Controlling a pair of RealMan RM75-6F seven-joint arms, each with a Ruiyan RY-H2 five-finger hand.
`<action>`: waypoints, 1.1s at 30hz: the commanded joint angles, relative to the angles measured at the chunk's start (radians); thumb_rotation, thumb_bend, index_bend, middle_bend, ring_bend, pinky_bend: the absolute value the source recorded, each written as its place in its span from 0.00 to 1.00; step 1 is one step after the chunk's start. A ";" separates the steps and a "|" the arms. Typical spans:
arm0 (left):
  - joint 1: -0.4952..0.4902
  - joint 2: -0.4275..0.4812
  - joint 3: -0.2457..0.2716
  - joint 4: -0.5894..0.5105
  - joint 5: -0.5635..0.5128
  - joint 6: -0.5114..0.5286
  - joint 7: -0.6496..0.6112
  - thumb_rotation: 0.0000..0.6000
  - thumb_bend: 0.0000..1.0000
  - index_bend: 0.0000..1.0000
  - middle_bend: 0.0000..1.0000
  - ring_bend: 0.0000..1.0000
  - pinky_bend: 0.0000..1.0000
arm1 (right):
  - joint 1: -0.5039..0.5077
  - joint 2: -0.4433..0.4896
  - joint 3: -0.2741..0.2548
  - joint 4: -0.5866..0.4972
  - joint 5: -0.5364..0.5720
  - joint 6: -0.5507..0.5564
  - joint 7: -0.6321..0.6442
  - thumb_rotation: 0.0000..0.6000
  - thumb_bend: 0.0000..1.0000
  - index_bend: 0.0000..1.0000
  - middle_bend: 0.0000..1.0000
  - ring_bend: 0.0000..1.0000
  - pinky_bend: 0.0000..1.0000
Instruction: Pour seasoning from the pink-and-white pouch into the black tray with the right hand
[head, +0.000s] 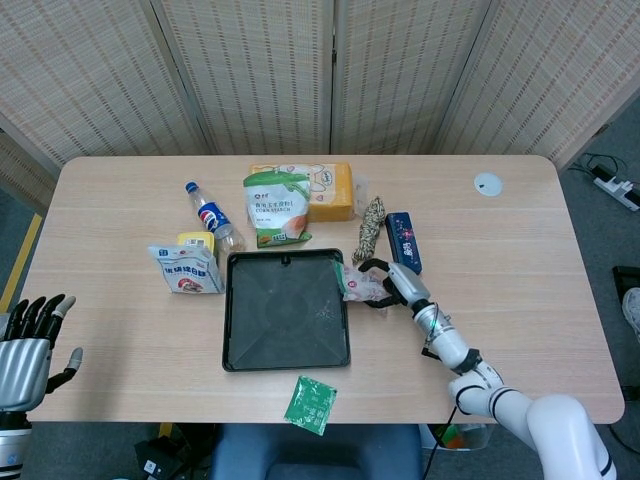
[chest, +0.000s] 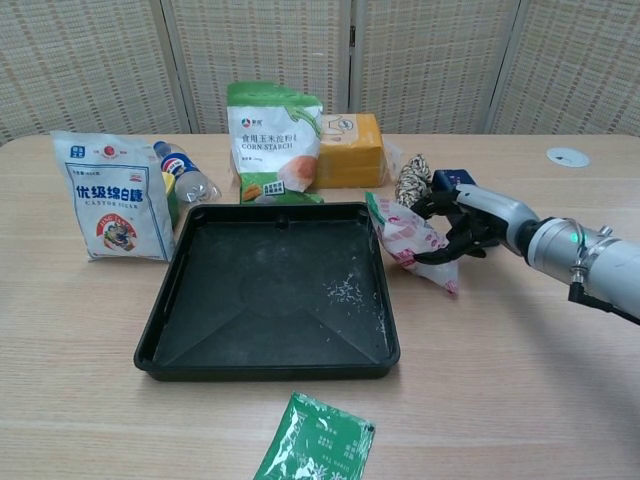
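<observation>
Nearest you, a green packet (chest: 315, 440) lies on the light wooden table (chest: 520, 390), with the black tray (chest: 190, 345) just beyond it and woven screens (head: 330, 70) behind. Your left hand (head: 25, 345) hangs off the table's near-left corner, fingers apart, holding nothing. Your right hand (chest: 470, 225) has its fingers open around the pink-and-white pouch (chest: 410, 238) just beside the tray's right rim. The pouch lies tilted, long axis running left to right, one end reaching toward the tray.

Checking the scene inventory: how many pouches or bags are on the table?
4: the corn starch bag behind the black tray, the castor sugar bag at its left, the green pouch in front, the pink-and-white pouch between the right hand's open fingers.
</observation>
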 joint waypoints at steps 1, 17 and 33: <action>-0.002 0.000 0.000 -0.001 0.002 -0.001 0.001 1.00 0.44 0.13 0.13 0.09 0.00 | 0.006 -0.005 -0.022 0.013 -0.027 0.025 0.051 1.00 0.27 0.17 0.24 0.89 0.83; -0.010 0.003 -0.005 -0.003 0.007 -0.002 -0.001 1.00 0.44 0.13 0.13 0.09 0.00 | -0.074 0.150 -0.077 -0.157 -0.071 0.196 0.045 1.00 0.27 0.00 0.08 0.82 0.79; -0.018 0.008 -0.008 -0.020 0.016 0.002 0.005 1.00 0.43 0.13 0.13 0.09 0.00 | -0.304 0.636 -0.083 -0.798 0.099 0.407 -0.808 1.00 0.27 0.00 0.07 0.23 0.32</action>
